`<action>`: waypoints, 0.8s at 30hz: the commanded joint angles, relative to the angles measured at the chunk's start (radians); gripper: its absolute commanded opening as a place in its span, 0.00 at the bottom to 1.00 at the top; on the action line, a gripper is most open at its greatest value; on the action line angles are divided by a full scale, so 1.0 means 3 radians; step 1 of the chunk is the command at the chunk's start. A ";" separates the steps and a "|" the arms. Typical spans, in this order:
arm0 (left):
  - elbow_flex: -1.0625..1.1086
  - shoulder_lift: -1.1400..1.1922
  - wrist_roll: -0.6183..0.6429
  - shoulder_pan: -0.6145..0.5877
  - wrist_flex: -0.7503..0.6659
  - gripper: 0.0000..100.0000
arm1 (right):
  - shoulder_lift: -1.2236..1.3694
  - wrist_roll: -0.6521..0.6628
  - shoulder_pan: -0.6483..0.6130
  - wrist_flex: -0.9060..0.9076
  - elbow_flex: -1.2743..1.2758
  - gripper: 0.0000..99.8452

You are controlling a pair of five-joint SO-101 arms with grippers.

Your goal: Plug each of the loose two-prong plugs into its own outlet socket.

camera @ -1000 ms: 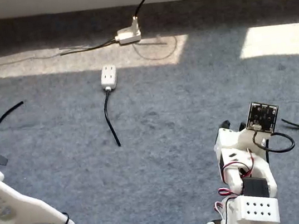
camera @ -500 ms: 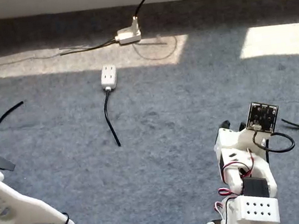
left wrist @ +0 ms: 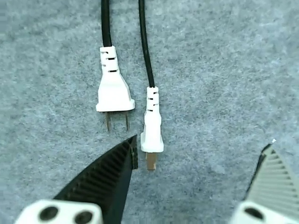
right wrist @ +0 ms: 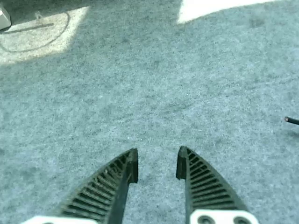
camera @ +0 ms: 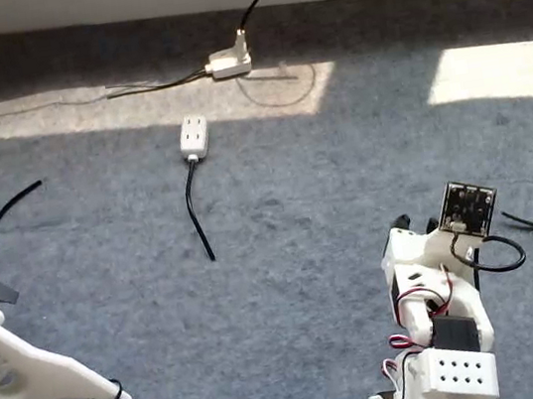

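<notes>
Only the left arm has shifted slightly at the left edge. Its left gripper (left wrist: 202, 154) gapes wide over the flat plug (left wrist: 114, 93) and the edge-on plug (left wrist: 152, 130). Both look light and rigid, trailing stiff cords, so pinch the white body behind the prongs. The right gripper (right wrist: 157, 163) hangs narrowly parted, and the outlet socket (camera: 194, 136) lies farther off.

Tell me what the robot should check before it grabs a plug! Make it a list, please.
1. Left hand open: ok, jaws wide apart.
2. Left hand empty: ok, it holds nothing.
3. Plug centred in the hand: not ok; the side-lying plug lies close by the dark finger.
4. Only one plug in reach: cannot tell; the flat plug lies right beside the other.
5. Outlet socket free: ok, nothing plugged in it.
6. Right hand out of the way: ok, open and empty over bare carpet.
</notes>
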 commanded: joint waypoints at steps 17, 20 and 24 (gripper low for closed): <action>-0.0120 0.0412 -0.0031 -0.0038 -0.0292 0.33 | -0.0023 0.0031 -0.0008 -0.0064 0.0125 0.15; -0.0125 0.0407 -0.0031 0.0013 -0.0292 0.22 | -0.0023 0.0031 -0.0008 -0.0064 0.0125 0.15; -0.0125 0.0407 -0.0031 0.0090 -0.0292 0.13 | -0.0023 0.0031 -0.0008 -0.0064 0.0125 0.15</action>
